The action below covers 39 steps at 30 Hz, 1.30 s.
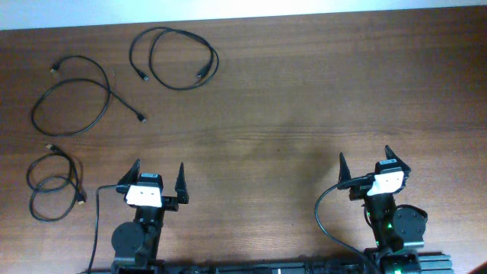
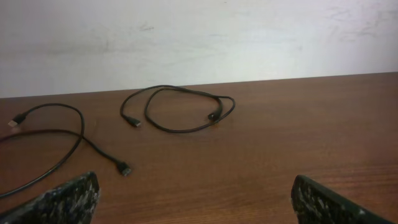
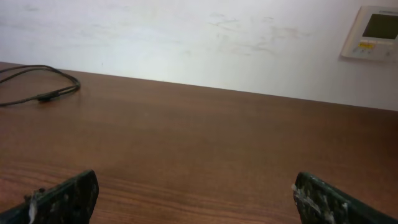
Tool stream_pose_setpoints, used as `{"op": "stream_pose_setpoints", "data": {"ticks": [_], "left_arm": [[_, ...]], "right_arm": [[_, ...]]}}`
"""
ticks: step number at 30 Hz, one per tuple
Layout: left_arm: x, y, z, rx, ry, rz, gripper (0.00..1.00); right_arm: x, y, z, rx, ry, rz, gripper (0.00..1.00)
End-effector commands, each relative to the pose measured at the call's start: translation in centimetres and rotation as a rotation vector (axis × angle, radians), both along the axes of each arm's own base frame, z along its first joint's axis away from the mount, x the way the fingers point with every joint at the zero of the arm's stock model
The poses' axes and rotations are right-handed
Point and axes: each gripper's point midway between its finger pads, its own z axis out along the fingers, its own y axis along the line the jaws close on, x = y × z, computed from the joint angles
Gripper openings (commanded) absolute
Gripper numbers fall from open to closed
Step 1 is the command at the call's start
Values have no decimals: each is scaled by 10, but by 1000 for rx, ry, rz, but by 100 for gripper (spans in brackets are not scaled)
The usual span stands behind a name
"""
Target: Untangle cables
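Note:
Three thin black cables lie apart from one another on the left half of the wooden table. One cable (image 1: pixel 132 52) forms a loop at the back, and it also shows as a loop (image 2: pixel 177 130) in the left wrist view. A second cable (image 1: pixel 112 91) spreads out at the far left, its plug end (image 2: pixel 124 168) just ahead of my left fingers. The third cable (image 1: pixel 74 173) is coiled at the near left, beside my left gripper (image 1: pixel 157 176) (image 2: pixel 196 186). That gripper is open and holds nothing. My right gripper (image 1: pixel 365 161) (image 3: pixel 194 183) is open over bare wood, far from all cables.
The brown wooden table (image 1: pixel 274 114) ends at a white wall along the back. A stretch of cable (image 3: pixel 45 97) shows at the left edge of the right wrist view. A wall panel (image 3: pixel 372 32) hangs at the upper right. A thick black arm wire (image 1: pixel 319 217) curves beside the right arm's base.

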Motion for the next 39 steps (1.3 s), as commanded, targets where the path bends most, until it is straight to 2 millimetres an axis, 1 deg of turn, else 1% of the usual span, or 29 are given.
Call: {"op": "stream_pose_setpoints", "data": {"ticks": [1, 28, 31, 39], "left_arm": [[0, 2, -2, 17, -3, 11, 99], [0, 2, -2, 17, -3, 11, 99], [0, 2, -2, 17, -3, 11, 99], [0, 2, -2, 17, -3, 11, 99]], "right_arm": [[0, 2, -1, -7, -1, 11, 99], [0, 2, -1, -7, -1, 11, 99], [0, 4, 4, -7, -22, 19, 99], [0, 1, 4, -8, -23, 2, 99]]}}
